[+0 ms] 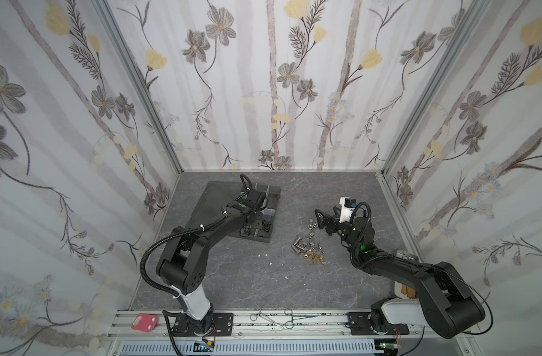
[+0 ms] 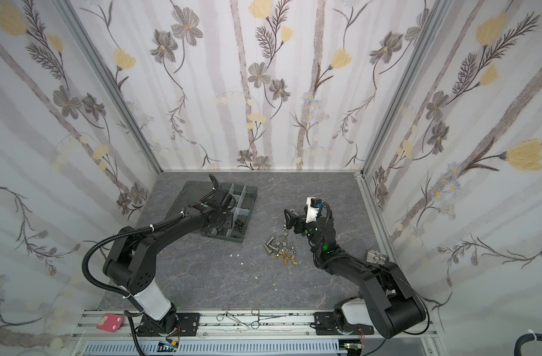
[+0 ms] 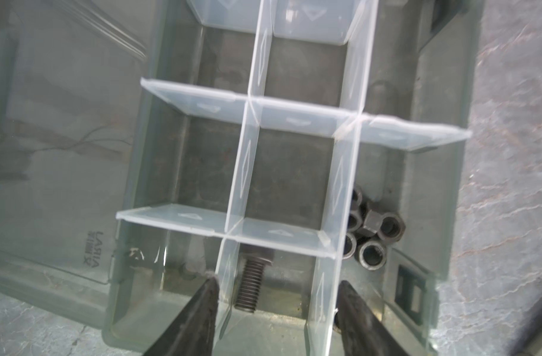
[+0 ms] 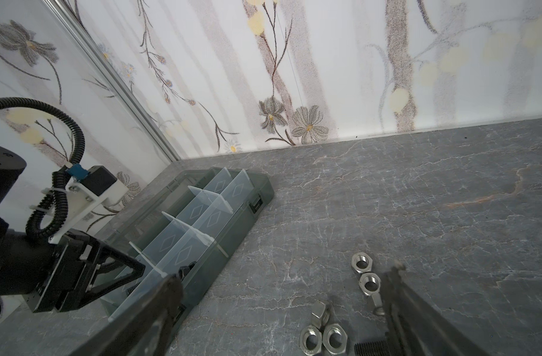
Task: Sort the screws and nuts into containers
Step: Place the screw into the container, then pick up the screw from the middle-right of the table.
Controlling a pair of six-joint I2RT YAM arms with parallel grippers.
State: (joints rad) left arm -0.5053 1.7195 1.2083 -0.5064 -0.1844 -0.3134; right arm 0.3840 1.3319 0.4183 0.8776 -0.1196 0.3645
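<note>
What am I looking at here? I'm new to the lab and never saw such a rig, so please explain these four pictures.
Two black robot arms, the left arm and right arm, stand at a grey marbled table. Two pictures look down from overhead; the other two come from a camera on each wrist. On the table lie a dark grey plastic organizer box with pale dividers and a loose pile of silver and brass hardware. The left gripper is open over the box, holding nothing; a black threaded bolt lies in the cell beneath it, and black hex nuts sit in a neighbouring cell. The right gripper is open above silver hex nuts, also empty.
</note>
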